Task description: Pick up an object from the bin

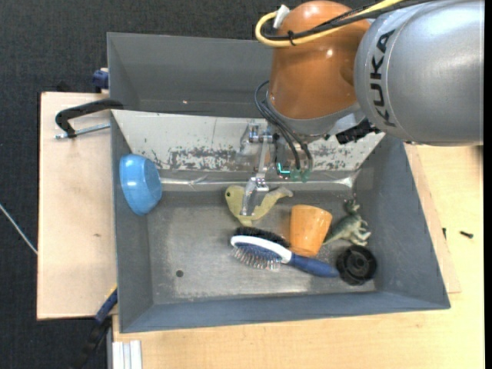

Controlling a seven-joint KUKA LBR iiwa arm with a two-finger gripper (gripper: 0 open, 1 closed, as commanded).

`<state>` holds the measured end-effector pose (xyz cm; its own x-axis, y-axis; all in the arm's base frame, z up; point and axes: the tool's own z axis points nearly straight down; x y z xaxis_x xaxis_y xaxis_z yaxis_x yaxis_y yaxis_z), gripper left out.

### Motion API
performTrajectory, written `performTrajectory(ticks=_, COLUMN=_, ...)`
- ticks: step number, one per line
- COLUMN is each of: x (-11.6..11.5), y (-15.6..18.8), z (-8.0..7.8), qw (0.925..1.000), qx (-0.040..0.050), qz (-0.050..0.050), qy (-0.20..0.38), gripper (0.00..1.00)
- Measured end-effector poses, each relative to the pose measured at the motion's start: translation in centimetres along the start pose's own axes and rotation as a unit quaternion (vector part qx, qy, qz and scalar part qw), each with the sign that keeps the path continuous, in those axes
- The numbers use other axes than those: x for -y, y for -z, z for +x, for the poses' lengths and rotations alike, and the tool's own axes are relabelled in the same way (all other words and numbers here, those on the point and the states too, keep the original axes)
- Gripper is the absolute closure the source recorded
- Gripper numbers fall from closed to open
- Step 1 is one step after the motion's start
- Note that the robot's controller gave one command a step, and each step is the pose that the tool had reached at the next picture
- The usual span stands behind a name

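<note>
My gripper (pixel 250 203) hangs over the middle of the bin near the back wall, its tip down on or just above a pale yellow curved piece (pixel 270 197) lying on the floor. To the right of that piece an orange cup (pixel 309 230) lies tilted. A hairbrush with a white head and blue handle (pixel 265 252) lies in front of both, apart from the gripper.
A blue bowl (pixel 138 183) leans against the left wall. A small green toy figure (pixel 351 226) and a black round part (pixel 356 265) sit at the right, beside the cup. The arm's orange cover hangs above the back right.
</note>
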<state>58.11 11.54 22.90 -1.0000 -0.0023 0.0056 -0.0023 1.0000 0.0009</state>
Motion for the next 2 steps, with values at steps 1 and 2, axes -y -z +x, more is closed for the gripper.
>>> performTrajectory(ticks=1, x=6.0, y=-7.0, z=0.2, qw=0.9984, qx=-0.0001, qz=0.001, qy=0.057, gripper=0.0)
performTrajectory(ticks=2, x=7.1, y=-12.0, z=1.5, qw=0.9851, qx=0.0178, qz=0.0, qy=0.171, gripper=0.0)
